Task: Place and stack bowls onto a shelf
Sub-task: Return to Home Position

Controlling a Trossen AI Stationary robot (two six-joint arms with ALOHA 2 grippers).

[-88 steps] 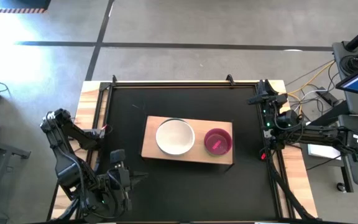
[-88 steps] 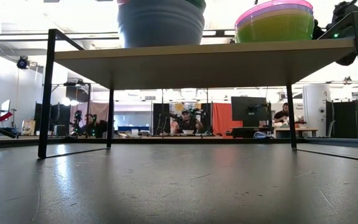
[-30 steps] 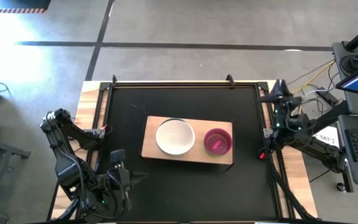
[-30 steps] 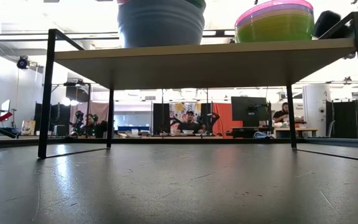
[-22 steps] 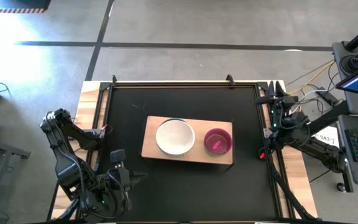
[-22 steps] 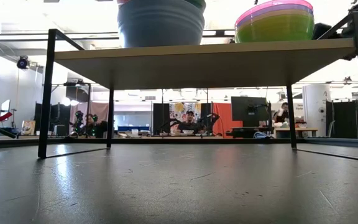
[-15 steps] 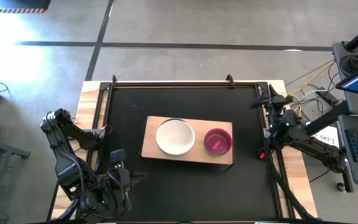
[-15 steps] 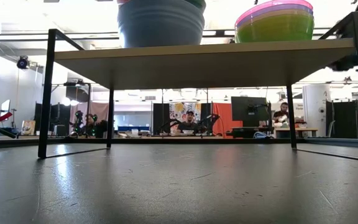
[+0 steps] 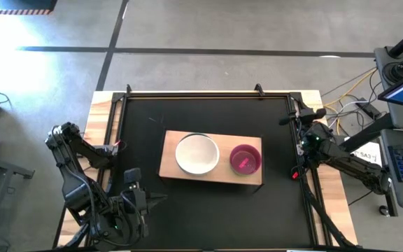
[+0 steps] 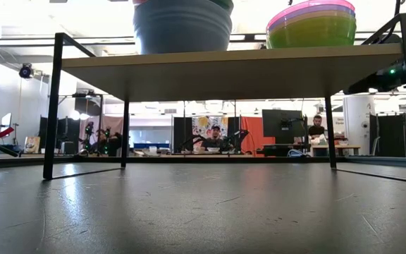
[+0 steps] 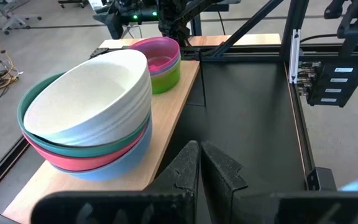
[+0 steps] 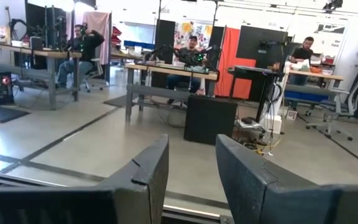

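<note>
Since both stacks sit on the shelf [image 9: 168,170], cream-white bowl [image 9: 196,154] topping the left, magenta bowl [image 9: 244,159] the right, stacking looks complete. Left end effector [image 11: 199,147]: fingers pressed together, over counter's [image 9: 208,112] left side, just off shelf's near-left corner. Right end effector [image 12: 191,146]: spread, empty, at counter's right edge nr shelf. Risk: if it swings wide going home, it clips shelf, jolts stacks.

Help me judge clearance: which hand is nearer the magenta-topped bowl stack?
Right. The right hand hangs by the table's right edge, just past the shelf end holding the magenta-topped stack. The left hand sits off the shelf's opposite end, beyond the white-topped stack.
</note>
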